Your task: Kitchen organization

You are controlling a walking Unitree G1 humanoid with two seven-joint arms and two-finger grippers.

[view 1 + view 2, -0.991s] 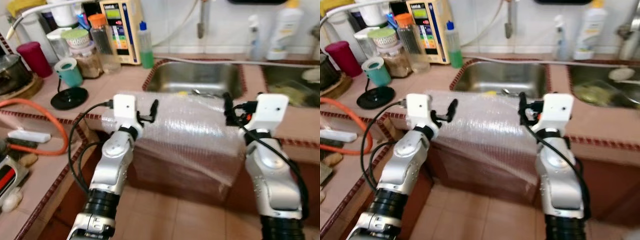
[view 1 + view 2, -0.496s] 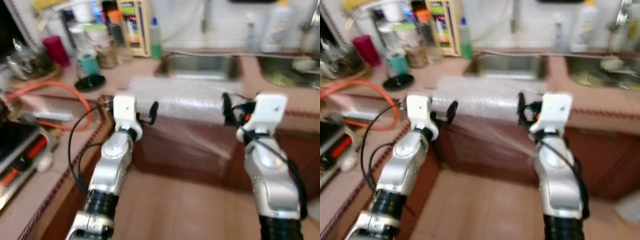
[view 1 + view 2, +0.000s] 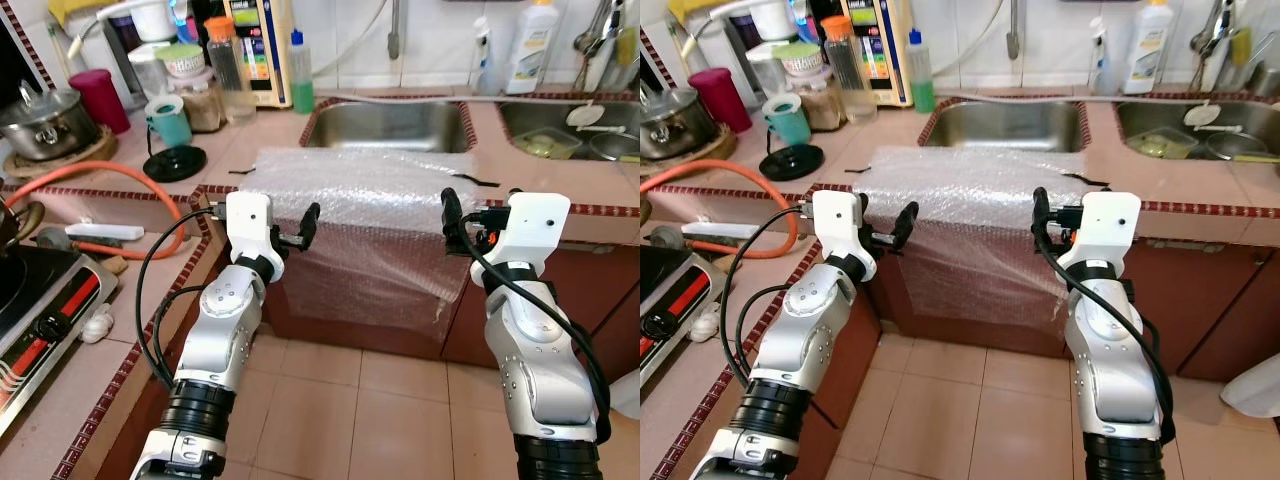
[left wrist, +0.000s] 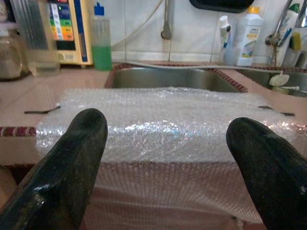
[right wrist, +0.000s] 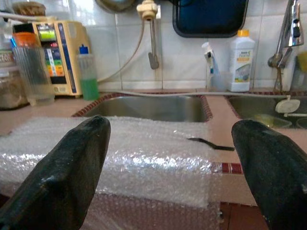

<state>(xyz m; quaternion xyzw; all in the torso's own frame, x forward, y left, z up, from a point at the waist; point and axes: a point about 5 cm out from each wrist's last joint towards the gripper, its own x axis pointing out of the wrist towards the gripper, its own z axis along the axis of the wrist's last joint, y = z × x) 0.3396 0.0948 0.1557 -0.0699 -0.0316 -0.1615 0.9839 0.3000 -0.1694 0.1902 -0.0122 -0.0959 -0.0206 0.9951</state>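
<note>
Left end effector (image 3: 303,226) and right end effector (image 3: 448,214) hover wide open and empty, just short of the bubble wrap (image 3: 365,190) — it drapes over the worktop (image 3: 255,135) edge before the sink (image 3: 390,125); a green bottle (image 3: 299,73) stands behind.

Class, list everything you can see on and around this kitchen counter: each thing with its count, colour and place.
Bubble wrap sheet: one, clear, draped over the counter edge before the sink.
Sinks: two, steel, one behind the wrap and one to its right.
Soap bottle: one, green, left of the sink.
Cup: one, teal, on the left counter.
Canister: one, maroon, far left.
Pot: one, steel, lidded, far left.
Hose: one, orange, left counter.
Detergent bottle: one, white, behind the sinks.
Left gripper: jaws open, facing the wrap.
Right gripper: jaws open, facing the wrap.
</note>
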